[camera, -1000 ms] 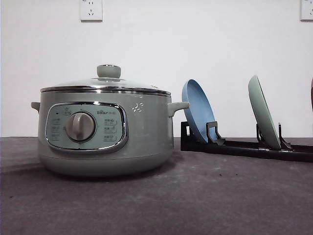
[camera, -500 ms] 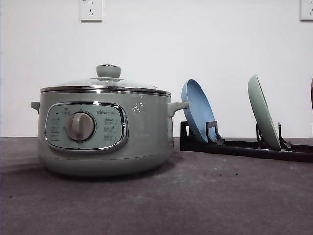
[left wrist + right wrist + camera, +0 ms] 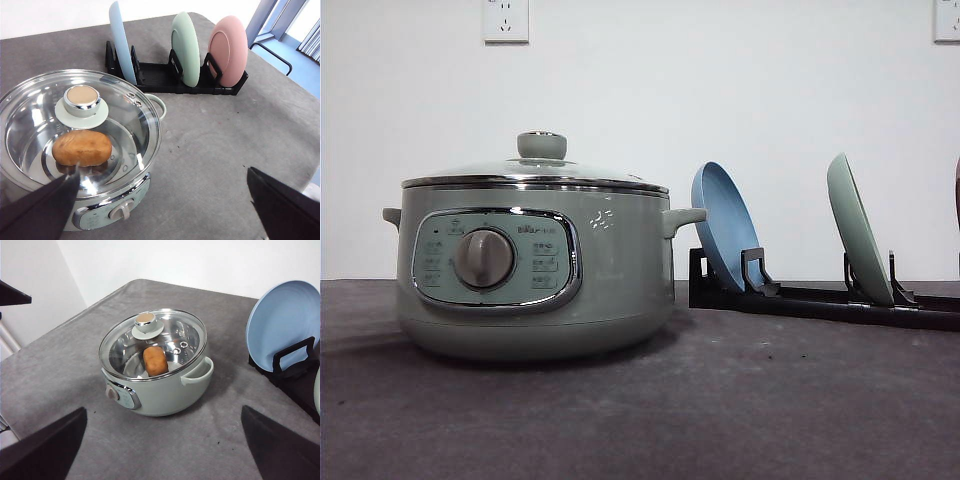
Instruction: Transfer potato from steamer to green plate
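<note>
Lid (image 3: 80, 130) on, steamer (image 3: 535, 270) sits on the counter (image 3: 720, 400), potato (image 3: 82, 148) inside under the glass. Green plate (image 3: 186, 49) stands upright in the rack (image 3: 175, 82) between blue plate (image 3: 121, 42) and pink plate (image 3: 228, 50). Left pincer (image 3: 165, 210) spread wide above the pot; right pincer (image 3: 165, 450) also released, off the steamer.

Black dish rack (image 3: 820, 298) stands at far right on grey table (image 3: 720, 410), holding blue plate (image 3: 723, 226) upright. Pink plate (image 3: 228, 51) occupies rack's right end. Wall socket (image 3: 506, 19) above.
</note>
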